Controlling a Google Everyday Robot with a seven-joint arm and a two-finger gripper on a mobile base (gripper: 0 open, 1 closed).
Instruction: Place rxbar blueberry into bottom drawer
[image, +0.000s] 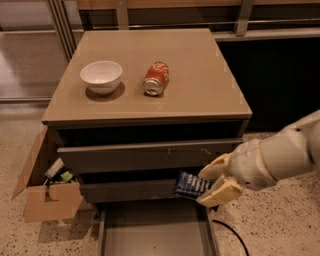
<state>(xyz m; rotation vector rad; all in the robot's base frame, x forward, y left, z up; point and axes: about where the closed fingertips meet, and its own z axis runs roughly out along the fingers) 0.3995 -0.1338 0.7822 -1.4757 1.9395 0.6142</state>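
My gripper (206, 183) is at the right front of the cabinet, shut on the rxbar blueberry (190, 185), a flat dark navy bar with white lettering. The bar is held level in front of the middle drawer, just above the right side of the bottom drawer (155, 235). The bottom drawer is pulled out, a shallow tray with a plain grey floor.
On the cabinet top (200, 85) a white bowl (101, 76) stands at the left and an orange-red can (156, 78) lies on its side. The two upper drawers (145, 155) are slightly out. An open cardboard box (47, 192) sits on the floor at the left. A black cable (232, 235) runs along the floor.
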